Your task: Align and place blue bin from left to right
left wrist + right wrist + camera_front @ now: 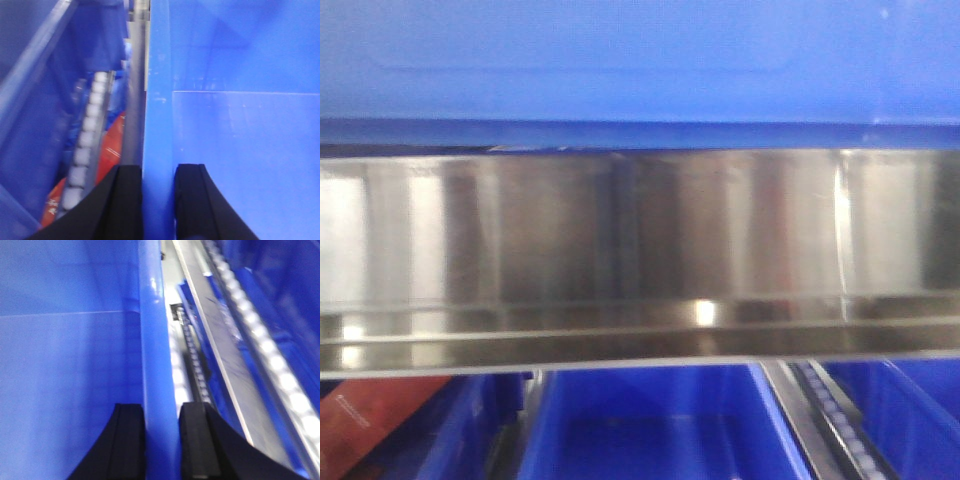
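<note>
Filling the top strip of the front view, the blue bin shows only a smooth side wall; its corners and upper rim are cut off by the frame. It stands on the upper level, directly above a shiny steel panel that runs across the whole picture.

In the left wrist view, the left gripper has one black finger on each side of the bin's wall, narrow and pressed against it. The right gripper grips the opposite rim the same way, with the bin's inside on its left. Both views are blurred, and only the finger ends are visible.

Under the steel panel, lower blue bins with open insides are partly visible, cut off at the bottom edge. A roller track with pale rollers runs between two of them. A red box lies at the lower left; its print is too blurred to read. Nothing of the room can be made out beyond this rack.
</note>
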Controlling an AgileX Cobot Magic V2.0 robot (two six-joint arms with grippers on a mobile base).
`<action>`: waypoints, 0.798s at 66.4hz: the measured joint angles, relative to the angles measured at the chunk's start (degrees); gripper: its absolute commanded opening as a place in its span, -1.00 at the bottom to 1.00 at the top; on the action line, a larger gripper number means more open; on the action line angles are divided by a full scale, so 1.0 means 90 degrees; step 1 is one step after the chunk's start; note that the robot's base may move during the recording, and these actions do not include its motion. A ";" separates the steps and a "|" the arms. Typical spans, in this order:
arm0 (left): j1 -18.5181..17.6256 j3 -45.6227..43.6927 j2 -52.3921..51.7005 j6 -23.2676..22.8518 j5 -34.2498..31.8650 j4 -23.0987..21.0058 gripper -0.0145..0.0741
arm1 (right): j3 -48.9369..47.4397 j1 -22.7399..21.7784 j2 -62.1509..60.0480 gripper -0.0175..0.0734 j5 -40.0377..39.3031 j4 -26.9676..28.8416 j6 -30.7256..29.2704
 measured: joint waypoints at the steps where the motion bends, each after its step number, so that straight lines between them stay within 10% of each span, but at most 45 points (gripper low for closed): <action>1: 0.0000 0.0000 0.0000 0.0000 0.0000 0.0000 -0.92 | 0.0000 0.0000 0.0000 -0.77 0.0000 0.0000 0.0000; 53: 0.0000 0.0000 0.0000 0.0000 0.0000 0.0010 -0.92 | 0.0000 0.0000 0.0000 -0.77 0.0000 0.0000 0.0000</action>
